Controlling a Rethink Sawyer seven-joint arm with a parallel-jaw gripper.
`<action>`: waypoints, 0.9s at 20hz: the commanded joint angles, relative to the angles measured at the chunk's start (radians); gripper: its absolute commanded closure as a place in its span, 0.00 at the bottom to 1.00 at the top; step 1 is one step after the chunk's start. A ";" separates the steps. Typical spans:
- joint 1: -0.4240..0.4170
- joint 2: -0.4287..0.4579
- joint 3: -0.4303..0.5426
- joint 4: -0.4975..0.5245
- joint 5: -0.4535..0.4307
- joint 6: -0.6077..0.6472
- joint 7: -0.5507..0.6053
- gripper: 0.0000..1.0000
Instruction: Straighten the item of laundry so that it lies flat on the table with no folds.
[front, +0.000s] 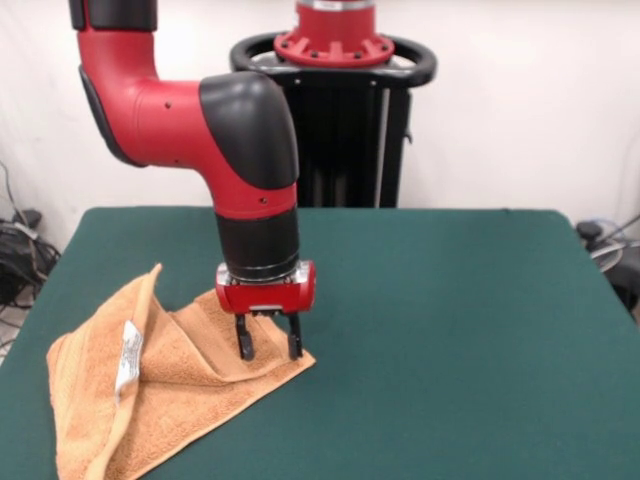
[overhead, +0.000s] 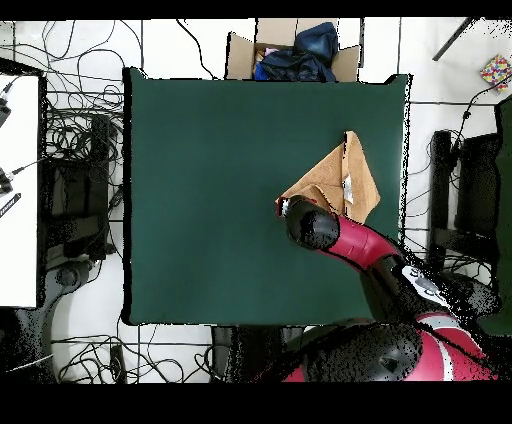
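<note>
The orange-tan towel lies on the green table at the picture's left front, crumpled and folded over itself, with a raised ridge and its white label facing up. My gripper points straight down over the towel's right corner, its fingers apart and the tips at the cloth. In the overhead view the towel lies near the table's right edge, and the arm's wrist covers the gripper at the towel's lower left corner.
The robot's pedestal stands behind the table. In the overhead view a cardboard box with dark cloth sits beyond the table's top edge, cables lie on the floor at left, and a white desk stands at the far left.
</note>
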 joint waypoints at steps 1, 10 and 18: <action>0.018 0.119 0.089 -0.051 0.025 -0.074 0.181 0.00; 0.040 0.095 0.063 -0.044 0.037 -0.083 0.200 1.00; 0.035 0.089 0.069 -0.041 0.038 -0.061 0.190 1.00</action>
